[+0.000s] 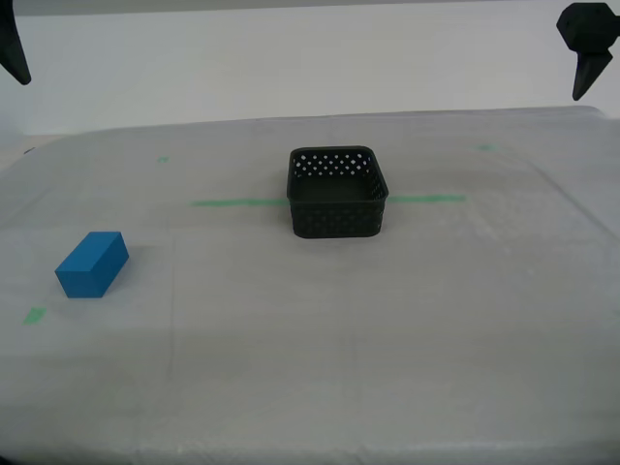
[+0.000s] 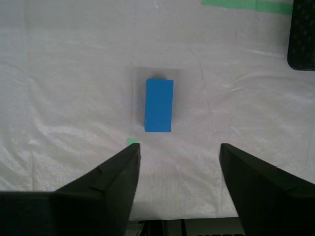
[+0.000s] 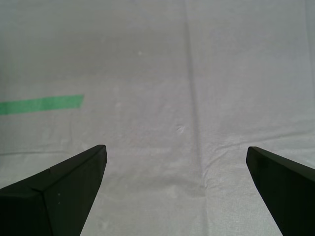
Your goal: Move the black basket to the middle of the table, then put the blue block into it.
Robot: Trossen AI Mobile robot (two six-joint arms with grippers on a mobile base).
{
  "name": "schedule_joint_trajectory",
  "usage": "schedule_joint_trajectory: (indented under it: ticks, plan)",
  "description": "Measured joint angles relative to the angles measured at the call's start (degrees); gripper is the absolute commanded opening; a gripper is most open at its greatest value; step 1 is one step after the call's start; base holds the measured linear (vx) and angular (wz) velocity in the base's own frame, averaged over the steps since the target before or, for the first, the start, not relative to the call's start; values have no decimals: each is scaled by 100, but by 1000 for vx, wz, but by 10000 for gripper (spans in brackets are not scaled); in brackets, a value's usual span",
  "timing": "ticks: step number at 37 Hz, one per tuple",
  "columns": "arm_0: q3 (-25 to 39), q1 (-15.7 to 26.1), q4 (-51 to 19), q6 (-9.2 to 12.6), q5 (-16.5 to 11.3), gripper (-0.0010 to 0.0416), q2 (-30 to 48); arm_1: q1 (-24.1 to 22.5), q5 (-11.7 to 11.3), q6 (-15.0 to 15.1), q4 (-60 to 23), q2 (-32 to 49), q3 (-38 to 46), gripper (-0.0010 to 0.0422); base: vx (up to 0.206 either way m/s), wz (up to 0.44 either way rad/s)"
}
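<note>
The basket (image 1: 337,194) sits mid-table (image 1: 387,320) on the green tape line (image 1: 237,202), the block (image 1: 92,263) lies well apart toward the exterior view's left, and both grippers (image 2: 179,152) (image 3: 176,152) hover with jaws apart.

Exterior view faces the table (image 1: 320,368) frontally (wrist views look down).

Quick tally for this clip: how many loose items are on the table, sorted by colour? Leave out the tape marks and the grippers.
Black: 1, the black basket, standing on the green tape line near the middle of the table.
Blue: 1, the blue block, lying on the cloth at the exterior view's left, outside the basket.
Total: 2
</note>
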Motion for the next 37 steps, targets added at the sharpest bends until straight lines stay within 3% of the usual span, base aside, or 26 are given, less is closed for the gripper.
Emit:
schedule_joint_trajectory:
  ticks: [10, 17, 22, 28, 33, 37]
  plan:
    - [0, 4, 13, 0, -2, 399, 0, 0, 0, 2, -26, -2, 0, 405, 0, 0]
    - [0, -2, 13, 0, -2, 398, 0, 0, 0, -52, -22, -2, -4, 369, 0, 0]
    - [0, 0, 13, 0, -2, 398, 0, 0, -15, -175, 4, -2, -7, 369, 0, 0]
    - [0, 2, 13, 0, -2, 398, 0, 0, -72, -37, -15, -4, -35, 403, 0, 0]
    - [0, -2, 15, 0, -2, 398, 0, 0, -133, 7, -26, -4, -35, 394, 0, 0]
    - [0, 0, 15, 0, -2, 398, 0, -13, -136, 240, -26, -2, -35, 403, 0, 0]
